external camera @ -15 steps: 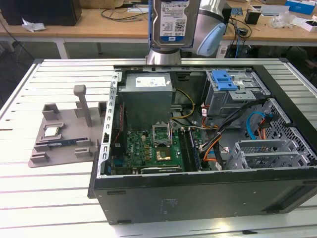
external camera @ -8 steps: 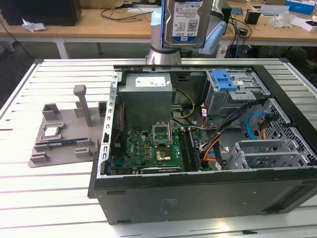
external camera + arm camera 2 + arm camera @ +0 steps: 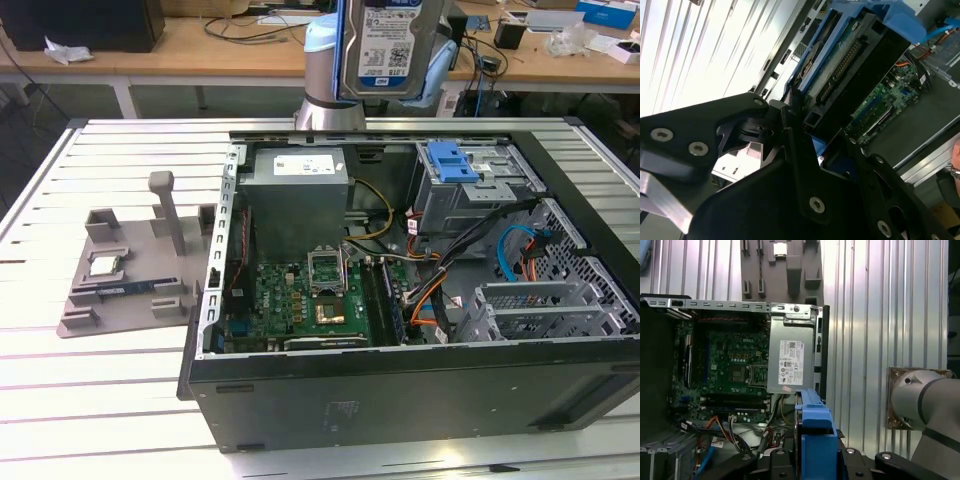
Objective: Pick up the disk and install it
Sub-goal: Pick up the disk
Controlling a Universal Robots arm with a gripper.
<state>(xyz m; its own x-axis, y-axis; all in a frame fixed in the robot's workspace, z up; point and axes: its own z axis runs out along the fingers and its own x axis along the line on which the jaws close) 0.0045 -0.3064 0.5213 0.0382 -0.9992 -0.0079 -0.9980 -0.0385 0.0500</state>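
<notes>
1. The disk point(image 3: 392, 45) sits in its blue carrier, held on edge in the air. Its label faces the exterior view, and it is well above the open computer case point(image 3: 400, 400).
2. The hand point(image 3: 815, 457) is clamped on the disk, with one black finger on either side of the carrier in both wrist views.
3. I judge the pick-up done and the install not yet done, since the disk touches nothing inside the case.
4. Seating it would call for turning the carrier to match a bay and keeping it clear of the loose cables point(image 3: 440, 290). I cannot tell which bay is meant.
5. Below the hand, the case holds the power supply box point(image 3: 298, 200) and, farther down, the motherboard point(image 3: 300, 295).
6. Below the hand and toward the exterior view's right is the drive cage point(image 3: 470, 205), with a blue bracket point(image 3: 450, 160) on top.
7. Well apart from the hand, a grey tray point(image 3: 75, 322) lies on the desk point(image 3: 100, 400) beside the case. It holds a chip point(image 3: 105, 263) and a memory stick point(image 3: 125, 290).
</notes>
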